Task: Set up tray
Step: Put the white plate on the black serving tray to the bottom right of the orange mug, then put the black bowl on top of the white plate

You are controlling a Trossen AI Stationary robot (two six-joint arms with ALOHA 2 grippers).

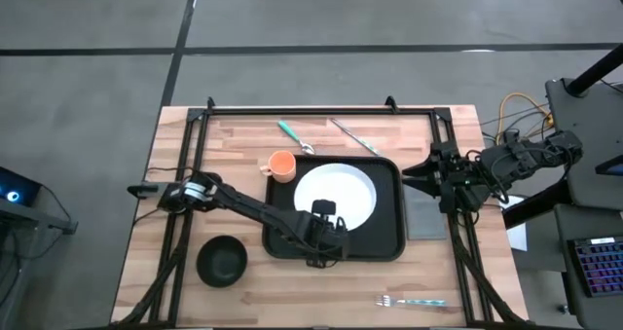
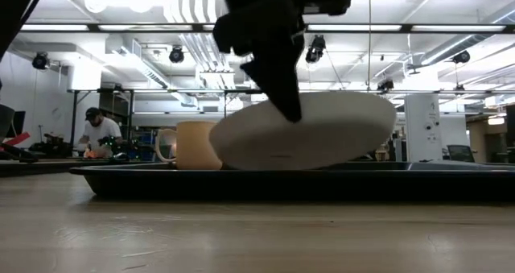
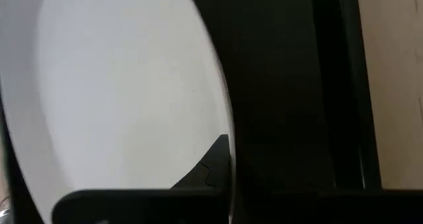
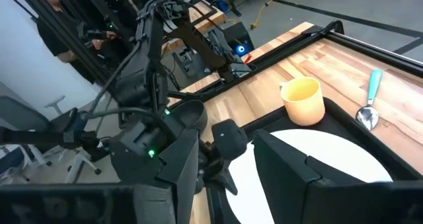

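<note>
Here, the left gripper pinches the white plate's rim, tilted on the tray at table centre. Lower gently. The right gripper waits open, holding nothing.

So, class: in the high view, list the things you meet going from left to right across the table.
black bowl → orange cup → white plate → grey napkin
</note>
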